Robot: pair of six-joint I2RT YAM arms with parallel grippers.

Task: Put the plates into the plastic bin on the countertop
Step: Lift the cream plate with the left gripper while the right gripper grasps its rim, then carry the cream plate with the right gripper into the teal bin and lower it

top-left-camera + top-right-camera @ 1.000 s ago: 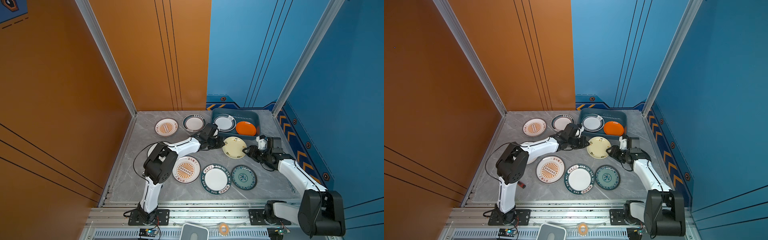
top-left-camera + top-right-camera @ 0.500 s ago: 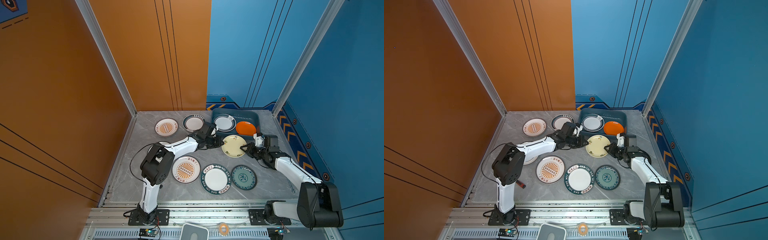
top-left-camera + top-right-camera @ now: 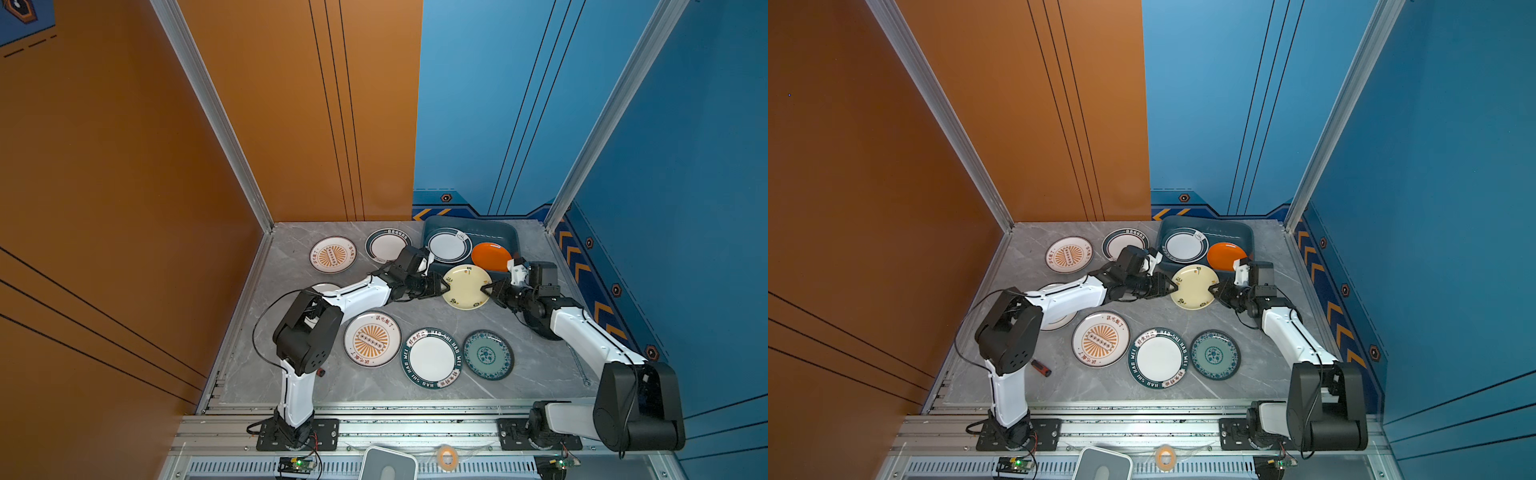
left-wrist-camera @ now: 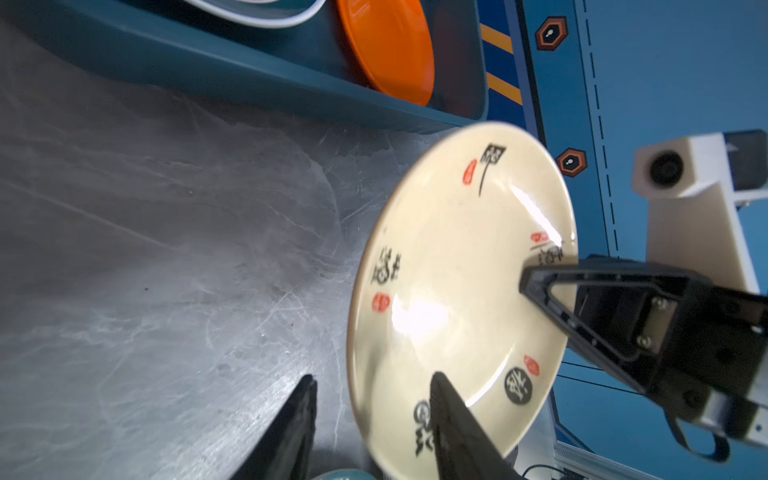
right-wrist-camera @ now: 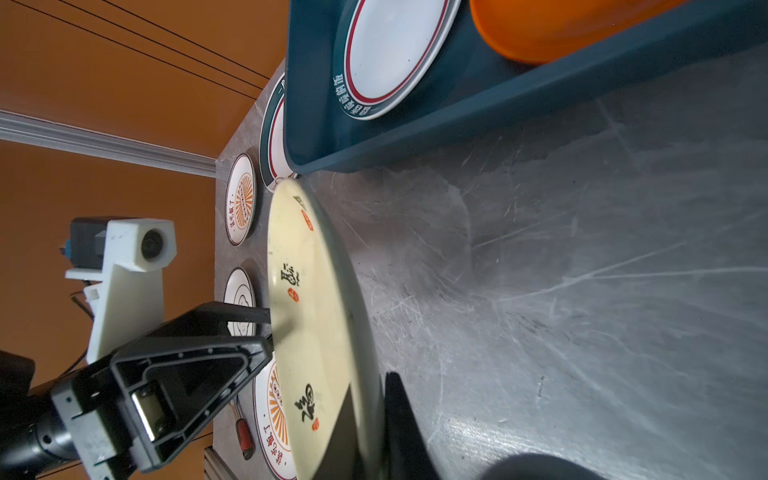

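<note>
1. Plastic bin (image 3: 496,230) sat at the far edge of the worktop (image 3: 419,316), right of centre. Two plates in it: green-rimmed plate (image 3: 449,246) flat at the left end, orange plate (image 3: 491,256) tilted at the right end.
2. Cream plate (image 3: 466,286) was outside the bin, just in front of its near wall, lifted off the worktop between the two pincers.
3. Right pincer (image 3: 485,289) was clamped on the cream plate's right rim. Right arm (image 3: 582,332) stretched low from the front-right base.
4. Left pincer (image 3: 444,287) was at the opposite rim, jaws parted and straddling it. In the left wrist view one finger (image 4: 453,415) lay over the plate's face, while the other stood clear of the underside. Left arm (image 3: 357,293) had its elbow raised and its forearm reaching across to the middle.
5. Flat on the worktop:
   - small sunburst plate (image 3: 333,254) and second green-rimmed plate (image 3: 388,246), left of the bin
   - large sunburst plate (image 3: 372,339), lettered-rim plate (image 3: 432,358) and teal-patterned plate (image 3: 487,354), in a near row
6. The left forearm hid most of a white plate (image 3: 324,287). A red-handled tool (image 3: 1041,368) lay by the left arm's base. The bin's near wall stood between the cream plate and the bin floor.
</note>
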